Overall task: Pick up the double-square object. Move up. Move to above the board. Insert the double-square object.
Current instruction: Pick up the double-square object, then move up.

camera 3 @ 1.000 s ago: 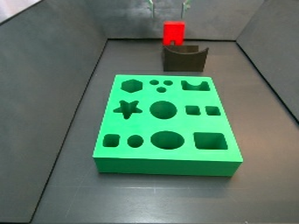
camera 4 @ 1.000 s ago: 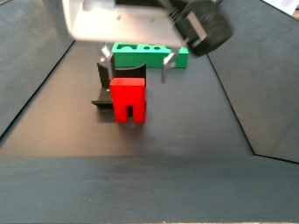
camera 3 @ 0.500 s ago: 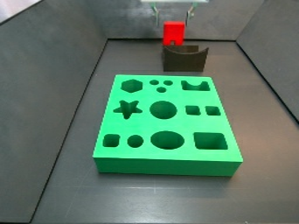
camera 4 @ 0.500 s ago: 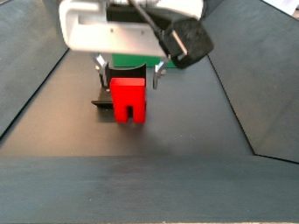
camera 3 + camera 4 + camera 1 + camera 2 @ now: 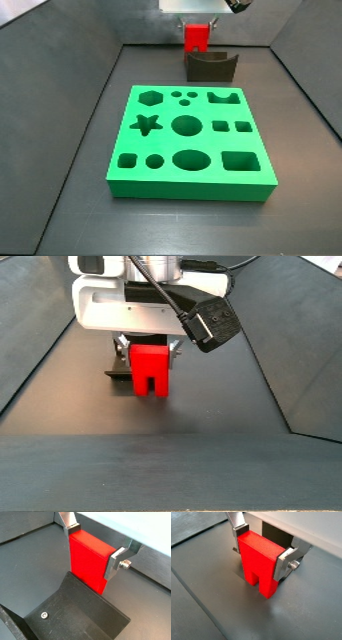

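The double-square object [image 5: 197, 37] is a bright red block standing upright, prongs down, right beside the dark grey holder [image 5: 210, 67] at the far end of the floor. My gripper [image 5: 150, 351] has come down over it. In both wrist views the silver fingers [image 5: 284, 563] press flat on its two opposite sides, so the gripper [image 5: 262, 549] is shut on the red block [image 5: 258, 564]. A wrist view shows the block [image 5: 90, 559] between the plates of the gripper [image 5: 92, 547]. The green board [image 5: 194, 188] lies flat mid-floor, its cut-outs facing up.
The holder [image 5: 67, 612] stands directly against the red block [image 5: 150, 368], on the board's side of it. Dark sloping walls [image 5: 80, 90] enclose the floor on both sides. The gripper's white body and a black cable [image 5: 214, 321] hang over the block.
The gripper has dropped from above until its fingers flank the red block. The block has shifted slightly; the holder and the board have stayed put.
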Robot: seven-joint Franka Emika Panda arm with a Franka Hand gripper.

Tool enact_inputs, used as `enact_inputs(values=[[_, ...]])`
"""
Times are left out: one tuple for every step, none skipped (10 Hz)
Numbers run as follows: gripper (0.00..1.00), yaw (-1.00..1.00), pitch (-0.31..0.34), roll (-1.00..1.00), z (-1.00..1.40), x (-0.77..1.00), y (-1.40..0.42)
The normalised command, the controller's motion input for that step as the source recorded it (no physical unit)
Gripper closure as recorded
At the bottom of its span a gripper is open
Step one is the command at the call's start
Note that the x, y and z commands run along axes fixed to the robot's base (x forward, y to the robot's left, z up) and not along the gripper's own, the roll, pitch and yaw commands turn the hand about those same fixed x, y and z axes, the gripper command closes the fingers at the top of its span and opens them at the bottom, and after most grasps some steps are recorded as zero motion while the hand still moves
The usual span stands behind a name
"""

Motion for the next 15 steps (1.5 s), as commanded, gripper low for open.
enact_inputs(values=[[1.00, 0.00, 0.000, 0.00, 0.00, 0.00, 0.00], [1.00, 0.00, 0.000, 0.00, 0.00, 0.00, 0.00], [1.00, 0.00, 0.000, 0.00, 0.00, 0.00, 0.00], [1.00, 0.00, 0.000, 0.00, 0.00, 0.00, 0.00], [1.00, 0.00, 0.000, 0.00, 0.00, 0.00, 0.00], [1.00, 0.00, 0.000, 0.00, 0.00, 0.00, 0.00], [1.00, 0.00, 0.000, 0.00, 0.00, 0.00, 0.00], [1.00, 0.00, 0.000, 0.00, 0.00, 0.00, 0.00], [1.00, 0.00, 0.000, 0.00, 0.00, 0.00, 0.00], [1.00, 0.00, 0.000, 0.00, 0.00, 0.00, 0.00], [1.00, 0.00, 0.000, 0.00, 0.83, 0.00, 0.00], [1.00, -0.01, 0.038, 0.00, 0.75, -0.08, 0.01], [1.00, -0.02, 0.040, 0.02, 0.66, -0.08, 0.01], [1.00, -0.02, 0.033, 0.04, 0.46, -0.06, 0.00], [1.00, -0.02, 0.041, 0.07, 0.23, -0.04, 0.00]])
